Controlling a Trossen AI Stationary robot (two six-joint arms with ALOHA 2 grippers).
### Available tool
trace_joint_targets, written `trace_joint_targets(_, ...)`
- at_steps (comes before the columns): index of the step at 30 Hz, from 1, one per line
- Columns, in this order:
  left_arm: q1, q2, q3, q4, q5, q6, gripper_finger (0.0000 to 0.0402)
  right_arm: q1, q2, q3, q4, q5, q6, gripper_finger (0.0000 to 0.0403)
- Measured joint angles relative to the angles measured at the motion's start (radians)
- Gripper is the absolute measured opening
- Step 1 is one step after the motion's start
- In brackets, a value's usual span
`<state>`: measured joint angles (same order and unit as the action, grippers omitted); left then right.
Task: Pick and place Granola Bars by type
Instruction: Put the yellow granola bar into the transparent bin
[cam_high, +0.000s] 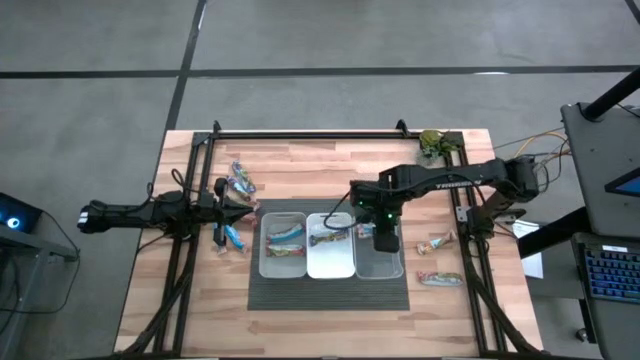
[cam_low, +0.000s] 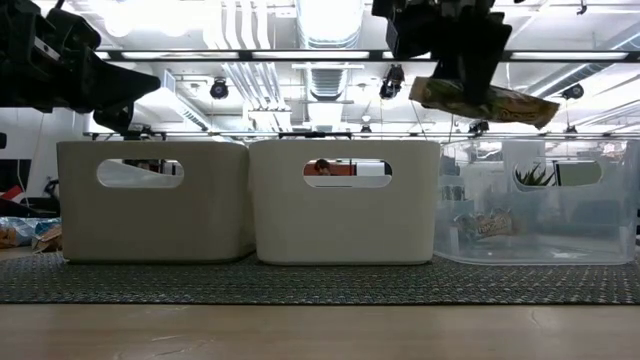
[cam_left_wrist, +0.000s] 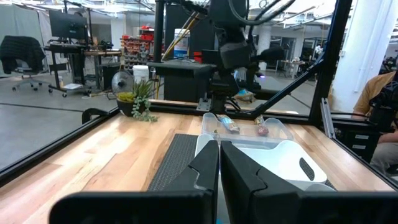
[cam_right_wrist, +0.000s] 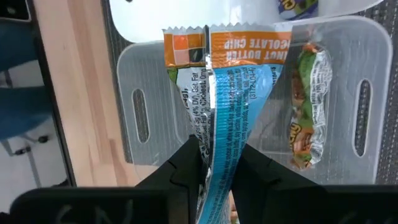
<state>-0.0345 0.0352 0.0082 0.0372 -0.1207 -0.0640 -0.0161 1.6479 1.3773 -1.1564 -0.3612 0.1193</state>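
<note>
My right gripper (cam_right_wrist: 221, 171) is shut on a granola bar (cam_right_wrist: 214, 93) with an orange, blue and silvery wrapper. It hovers over the clear right bin (cam_high: 385, 268); in the low view the bar (cam_low: 490, 102) hangs above that bin (cam_low: 600, 215). One green-orange bar (cam_right_wrist: 305, 112) lies on the bin's floor. More bars lie in the left bin (cam_high: 284, 238) and the middle bin (cam_high: 328, 236). Loose bars rest flat on the table at left (cam_high: 241, 181), (cam_high: 232, 236) and at right (cam_high: 437, 243), (cam_high: 440, 278). My left gripper (cam_high: 246, 208) is shut, raised beside the left bin. My right gripper pinches the bar between its two fingers (cam_right_wrist: 186, 165) on the wrapper's near portion (cam_right_wrist: 217, 146), coming from above and pointing down. The crimped orange end (cam_right_wrist: 205, 37) points away from the fingers. The bar is lifted clear and sits tilted below the fingers over the clear bin.
The three bins stand side by side on a dark ribbed mat (cam_high: 330, 290). A small green plant (cam_high: 432, 143) sits at the table's far right corner. Black frame rails run along the left, right and far edges. A person sits beyond the table (cam_left_wrist: 379, 93).
</note>
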Motion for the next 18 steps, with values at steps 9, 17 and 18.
trace_joint_targets(9,0.0,0.0,0.0,0.0,0.0,0.0,0.0,0.006,0.041,-0.007,-0.007,0.169,0.0,0.0063)
trace_joint_targets(17,0.0,0.0,0.0,0.0,0.0,0.0,0.0,0.027,0.066,-0.03,0.018,0.181,0.0,0.0063)
trace_joint_targets(18,0.0,0.0,0.0,0.0,0.0,0.0,0.0,0.03,0.066,-0.038,0.026,0.18,0.0,0.0063)
